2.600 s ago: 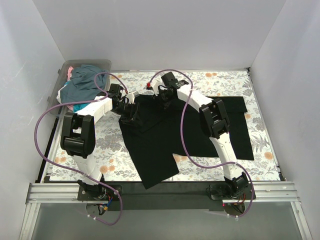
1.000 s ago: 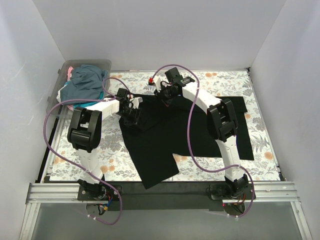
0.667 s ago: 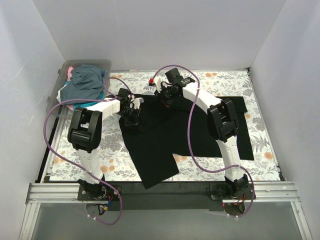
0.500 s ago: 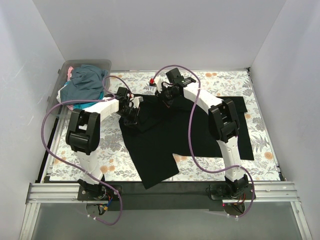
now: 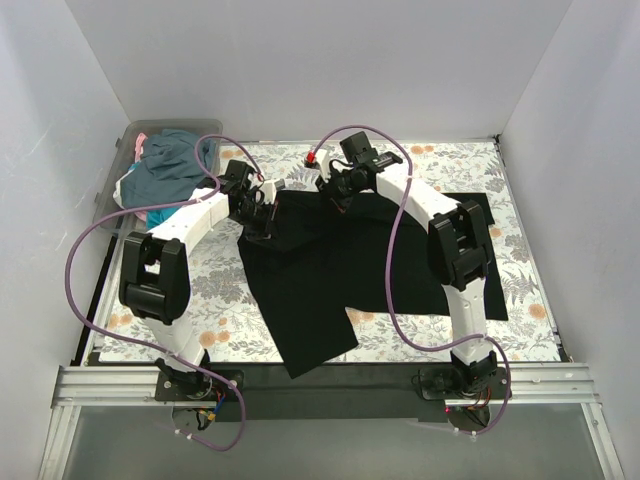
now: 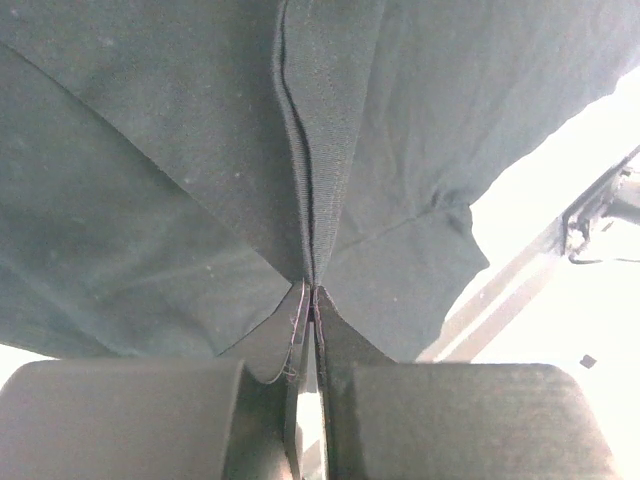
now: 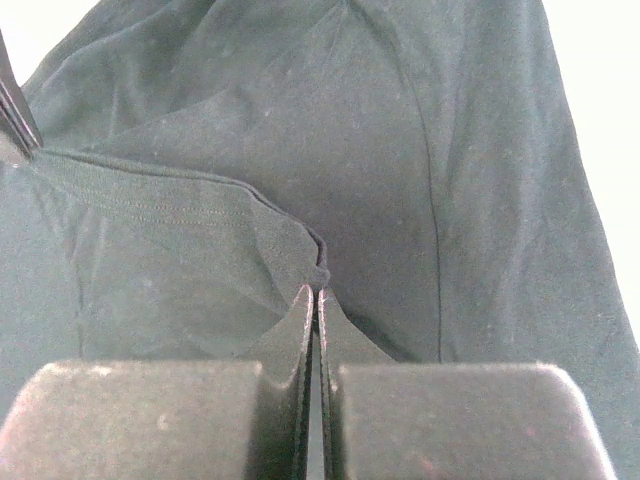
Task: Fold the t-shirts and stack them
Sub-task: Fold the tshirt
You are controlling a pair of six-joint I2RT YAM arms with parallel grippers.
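At the far side, left gripper (image 6: 312, 300) and right gripper (image 7: 318, 300) pinching black t-shirt (image 5: 320, 270), sleeves indistinct

The black t-shirt (image 5: 320, 270) is matt ribbed-hem cloth; the bin (image 5: 128, 135) is clear plastic.

Plain white walls (image 5: 300, 70) close in the left, far and right sides of an evenly lit table (image 5: 530, 320) covered in floral cloth, with a clear bin (image 5: 212, 126) at its far left corner, a metal rail (image 5: 330, 400) along its near edge and a grey surface (image 5: 330, 450) nearer still.
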